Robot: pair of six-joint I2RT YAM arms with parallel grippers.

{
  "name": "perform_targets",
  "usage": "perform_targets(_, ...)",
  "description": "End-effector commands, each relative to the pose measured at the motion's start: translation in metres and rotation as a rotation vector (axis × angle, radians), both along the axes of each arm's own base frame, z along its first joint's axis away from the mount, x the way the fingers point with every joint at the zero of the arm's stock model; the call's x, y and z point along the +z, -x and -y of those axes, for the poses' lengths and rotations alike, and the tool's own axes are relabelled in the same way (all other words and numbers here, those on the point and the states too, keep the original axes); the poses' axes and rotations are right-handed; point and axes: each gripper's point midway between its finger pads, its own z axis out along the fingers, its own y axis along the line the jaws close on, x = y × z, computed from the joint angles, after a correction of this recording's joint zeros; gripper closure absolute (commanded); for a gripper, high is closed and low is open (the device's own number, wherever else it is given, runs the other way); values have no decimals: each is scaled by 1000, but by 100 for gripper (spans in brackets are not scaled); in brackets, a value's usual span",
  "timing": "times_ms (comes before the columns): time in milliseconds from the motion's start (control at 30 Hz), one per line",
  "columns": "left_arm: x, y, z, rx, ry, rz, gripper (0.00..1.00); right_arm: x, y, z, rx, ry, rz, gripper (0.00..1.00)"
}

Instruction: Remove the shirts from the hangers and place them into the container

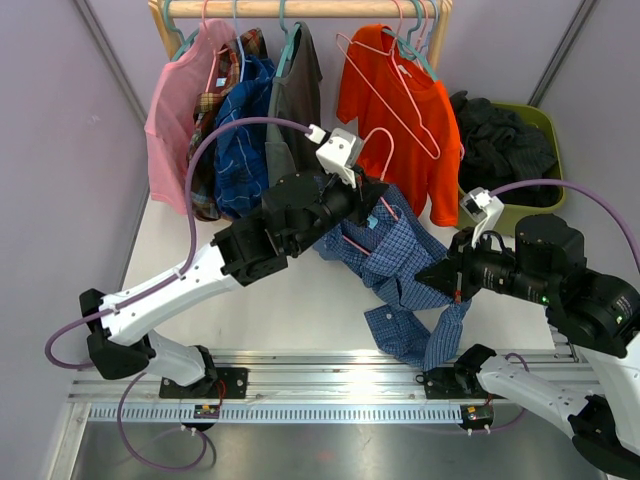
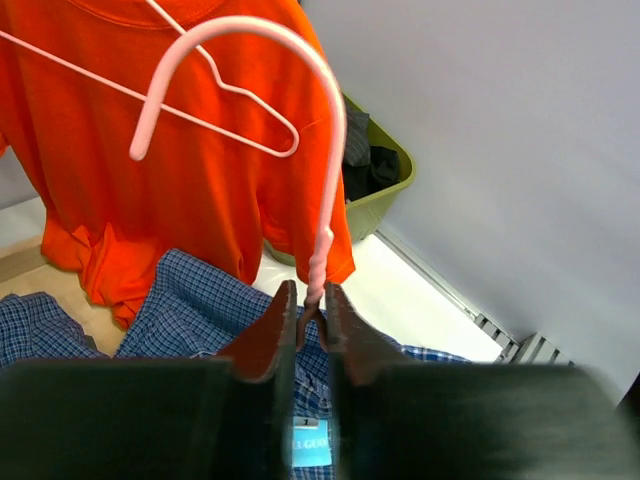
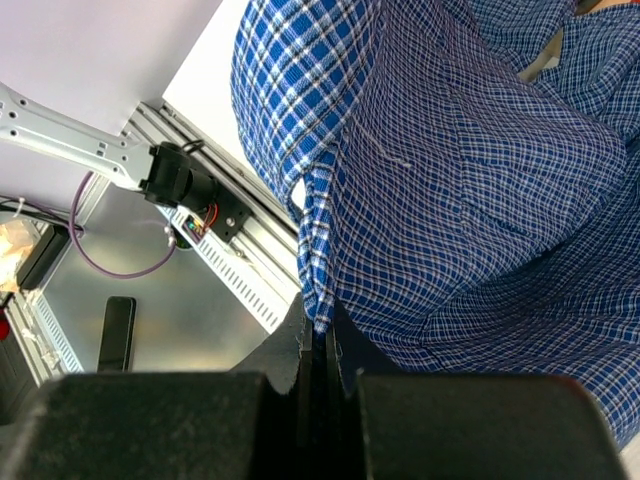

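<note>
The blue small-checked shirt hangs in mid-air over the table on a pink wire hanger. My left gripper is shut on the hanger's twisted neck; in the left wrist view the neck sits between the jaws and the hook arches above. My right gripper is shut on the shirt's side, which the right wrist view shows pinched as a fold. The olive-green container stands at the back right with dark shirts in it.
A wooden rail at the back carries an orange shirt with a loose pink hanger across it. It also carries pink, red plaid, blue plaid and grey shirts. A metal rail edges the table front.
</note>
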Motion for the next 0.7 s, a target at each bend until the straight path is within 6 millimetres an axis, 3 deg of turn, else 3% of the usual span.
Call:
perform_targets(0,24,4,5,-10,49,35,100,19,-2,-7,29,-53,59,100)
perform_targets(233,27,0,5,13,42,50,100,13,2,1,14,-27,53,100)
perform_targets(267,28,-3,3,27,36,60,100,13,3,1,16,-26,52,86)
perform_targets(300,27,-4,3,35,29,63,100,11,5,3,14,-22,46,61)
perform_targets(367,32,-11,-5,85,10,82,100,14,6,7,7,-22,62,47)
perform_targets(467,39,-18,-16,146,-18,114,100,18,12,12,9,-29,79,8)
perform_targets(500,41,-20,-18,161,-22,122,100,19,14,13,15,-32,86,1)
perform_targets(567,41,-24,-20,181,-43,133,100,19,20,11,44,-38,87,1)
perform_targets(667,60,-28,-28,220,-45,165,100,13,21,14,43,-20,74,0)
